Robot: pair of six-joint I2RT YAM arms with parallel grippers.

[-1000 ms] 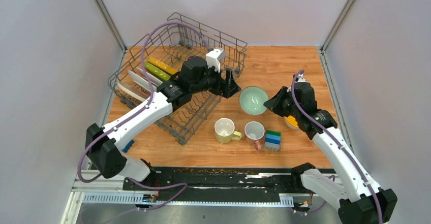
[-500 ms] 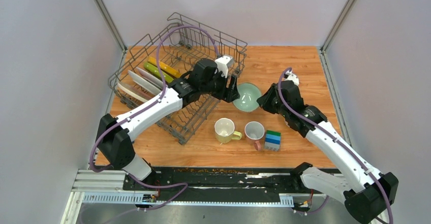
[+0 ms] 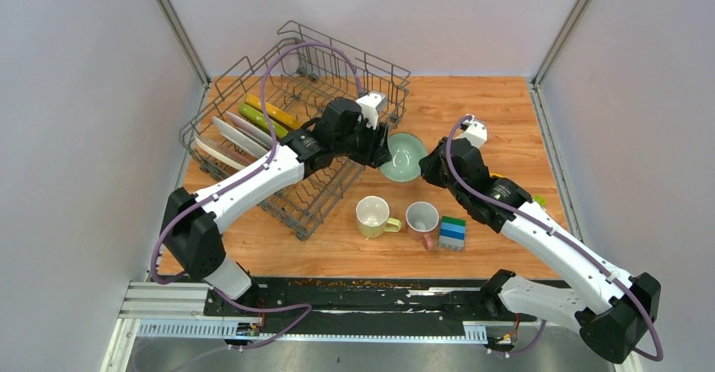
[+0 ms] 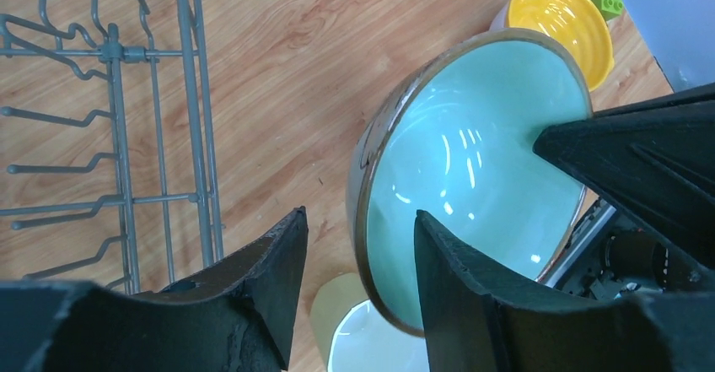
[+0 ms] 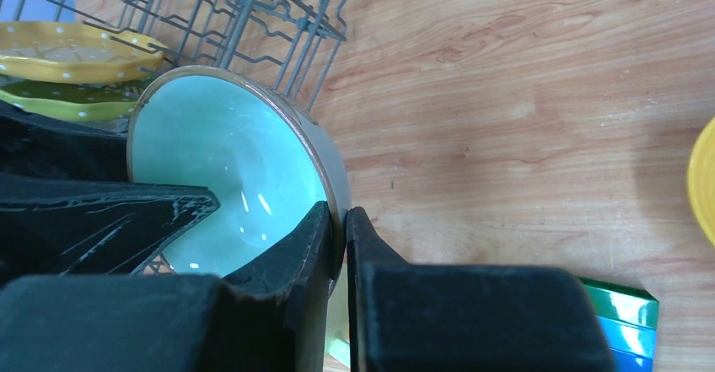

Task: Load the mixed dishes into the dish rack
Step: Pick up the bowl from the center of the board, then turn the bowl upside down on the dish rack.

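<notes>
Nearest me on the bench stand two mugs, the pale yellow mug and the white pink-handled mug, beside one stack of toy blocks. Beyond them my right end effector is clamped tight on the rim of the one pale green bowl, held tilted. My left end effector straddles the opposite rim, part open, not gripping. My right arm nearly hides the yellow-orange bowl from above. Farthest, the dish rack holds five plates on edge, partly screened by wires.
</notes>
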